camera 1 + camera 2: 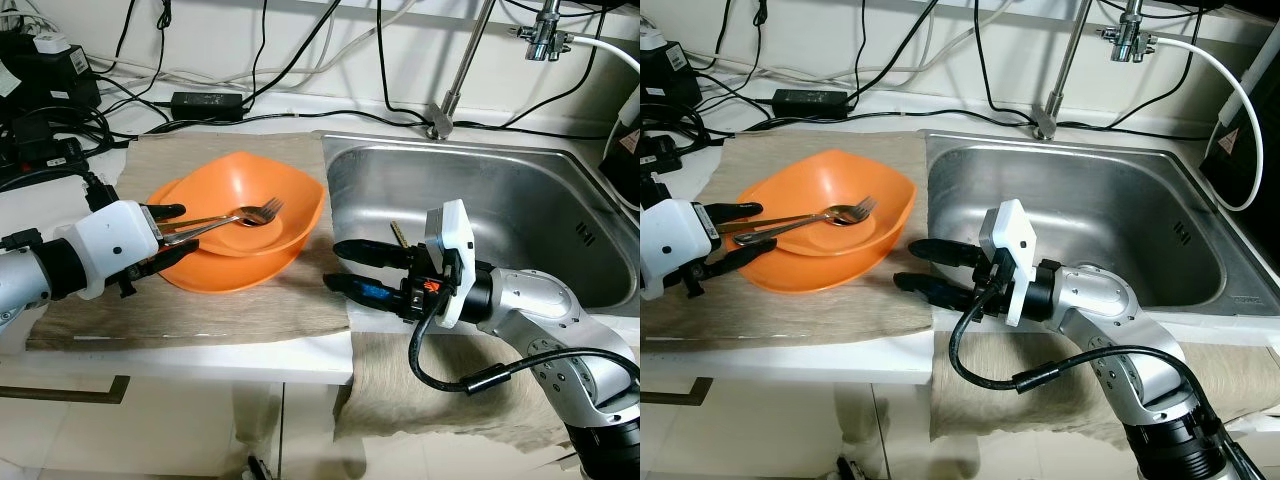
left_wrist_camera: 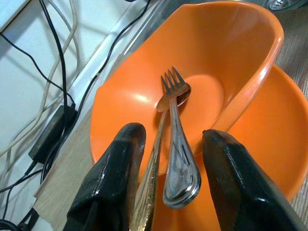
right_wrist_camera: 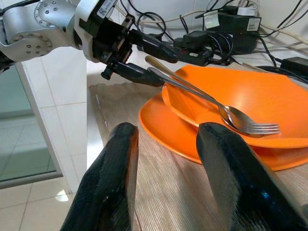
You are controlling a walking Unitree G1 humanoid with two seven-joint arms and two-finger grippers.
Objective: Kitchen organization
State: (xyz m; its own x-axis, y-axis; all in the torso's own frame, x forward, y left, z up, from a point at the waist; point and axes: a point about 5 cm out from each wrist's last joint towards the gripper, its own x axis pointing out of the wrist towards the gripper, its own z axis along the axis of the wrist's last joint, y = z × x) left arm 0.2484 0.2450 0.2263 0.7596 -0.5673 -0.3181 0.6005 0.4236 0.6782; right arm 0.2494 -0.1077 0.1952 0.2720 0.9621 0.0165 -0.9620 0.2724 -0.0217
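- White worktop runs across the lower half of the left eye view, with a beige striped mat laid over it and a stainless steel sink set in at the right of the frame; black cables and a power adapter trail along the wall at the top.
- Left of centre on the mat sit two orange dishes: a deep orange bowl nested on a shallower orange plate, probably stacked to save space.
- A fork and a spoon lie together in the bowl, heads in the hollow and handles sloping up over its near rim toward the left edge of the frame.
- The left end effector sits at that rim, its black fingers spread on either side of the two handles. In the left wrist view there is a gap between each finger and the metal, so it looks released around the cutlery, not clenched on it. This placement suits either closing on the handles to lift both pieces at once or backing off after setting them down; which one cannot be told.
- The right end effector hovers at centre frame, over the mat's edge beside the sink's left rim, fingers apart and grasping nothing, pointing toward the dishes. It appears to be waiting clear of the other arm's work.
- A chrome tap rises behind the sink at upper right.
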